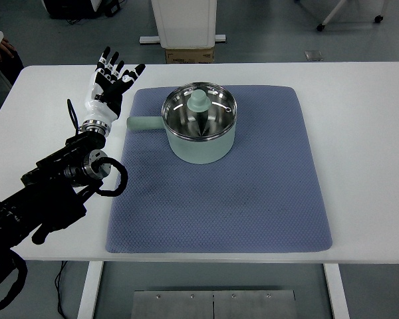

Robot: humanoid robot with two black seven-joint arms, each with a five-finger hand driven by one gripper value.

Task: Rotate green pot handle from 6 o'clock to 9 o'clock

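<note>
No readable text, label, brand, number or sign anywhere in view.

Sitting on the mat toward its far left part: the pot, lid resting on top, handle sticking out leftward. Lying on the table beneath: the mat. Hovering just left of the handle: the left hand.

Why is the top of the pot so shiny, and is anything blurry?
In the top view, ceiling light glares off the green pot's glass lid; the blue mat looks dull, with only soft shadows; the left hand and everything else look sharp.
</note>
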